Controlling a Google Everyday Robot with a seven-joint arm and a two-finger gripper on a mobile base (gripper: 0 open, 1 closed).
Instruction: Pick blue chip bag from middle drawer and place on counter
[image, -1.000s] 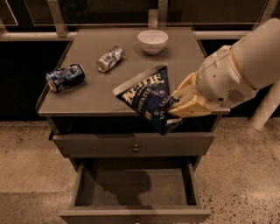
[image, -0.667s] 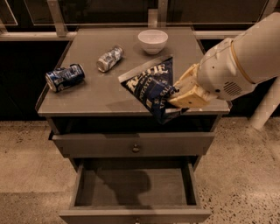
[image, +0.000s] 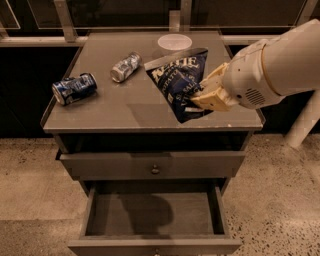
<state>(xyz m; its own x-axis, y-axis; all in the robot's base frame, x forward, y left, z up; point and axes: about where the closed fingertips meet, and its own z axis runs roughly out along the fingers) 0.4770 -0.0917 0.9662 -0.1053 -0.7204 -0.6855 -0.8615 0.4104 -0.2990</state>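
Counter (image: 135, 107): broad grey-brown top with room free in the middle and at the front left.

Middle drawer (image: 150, 214): pulled fully out below, floor bare except for a shadow. The bag is no longer in it. The upper drawer front (image: 200, 165), the one with the small dark knob, is shut.

Arm (image: 280, 65): white, reaches in from the right, over the counter's right front part.

Blue chip bag (image: 176, 80): held in the air over the right half of the counter. It is tilted, with the pale top seam up and to the left and the lower corner hanging low near the surface. Whether that corner touches cannot be told.

Gripper (image: 202, 98): at the bag's right edge, above the counter. Its tan fingers (image: 212, 102) are pinched on the foil.

White bowl (image: 174, 41): at the back edge, just behind the bag.

Blue-and-white can (image: 75, 88): lies on its side at the left.

Silvery can (image: 125, 66): lies on its side, back of centre.

Step in hand, as judged: the pick is done and the carry is over the counter. Placing is not yet done.

Next move calls for lowering the bag onto the free patch in front of the bowl and right of the silvery can, then opening the jaws once it rests. The foil is limp, so it will likely flop flat when let go.
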